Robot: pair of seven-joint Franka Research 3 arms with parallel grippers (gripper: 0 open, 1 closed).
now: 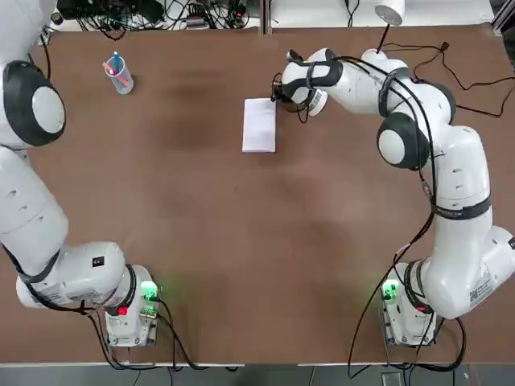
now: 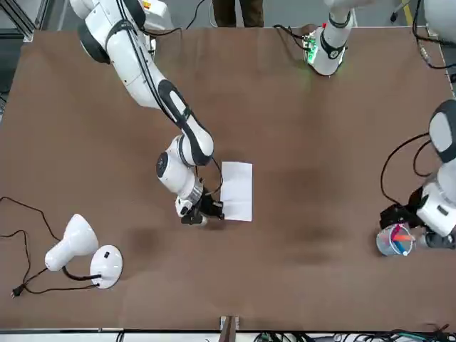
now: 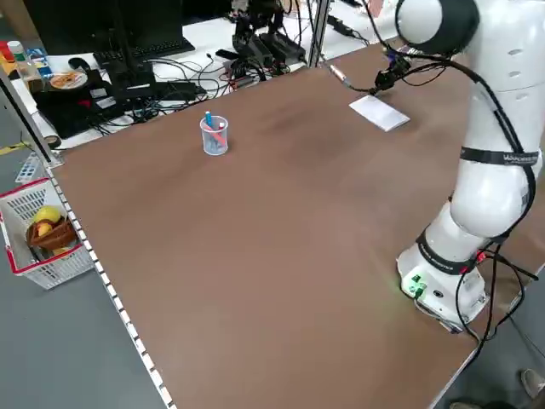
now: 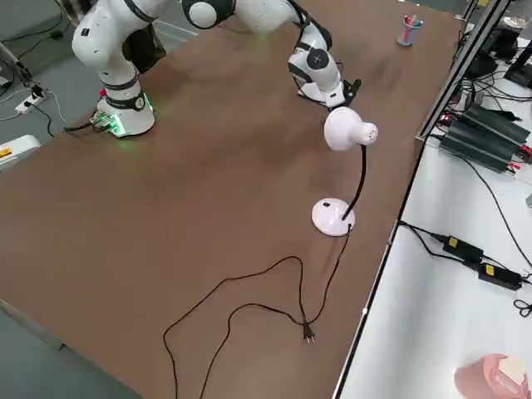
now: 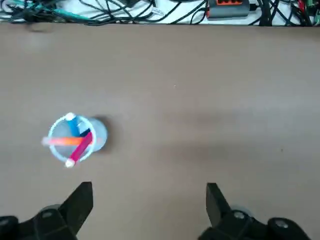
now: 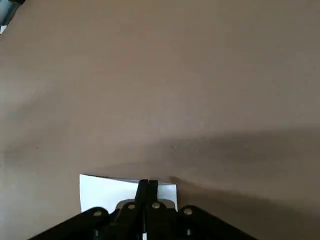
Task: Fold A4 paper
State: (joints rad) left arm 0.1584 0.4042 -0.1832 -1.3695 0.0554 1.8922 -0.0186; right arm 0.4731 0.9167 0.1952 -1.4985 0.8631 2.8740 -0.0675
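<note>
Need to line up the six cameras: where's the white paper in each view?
Top: upper middle, paper.
Front: centre.
Left side: upper right.
Right side: upper middle, partly hidden behind the right arm.
Left wrist: not in it.
Right wrist: bottom, behind the right hand.
Shared landmark: pen cup, in all but the right wrist.

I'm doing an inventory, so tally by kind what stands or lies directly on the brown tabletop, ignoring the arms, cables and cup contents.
Paper sheets: 1
Desk lamps: 1
Cups: 1
Total: 3
</note>
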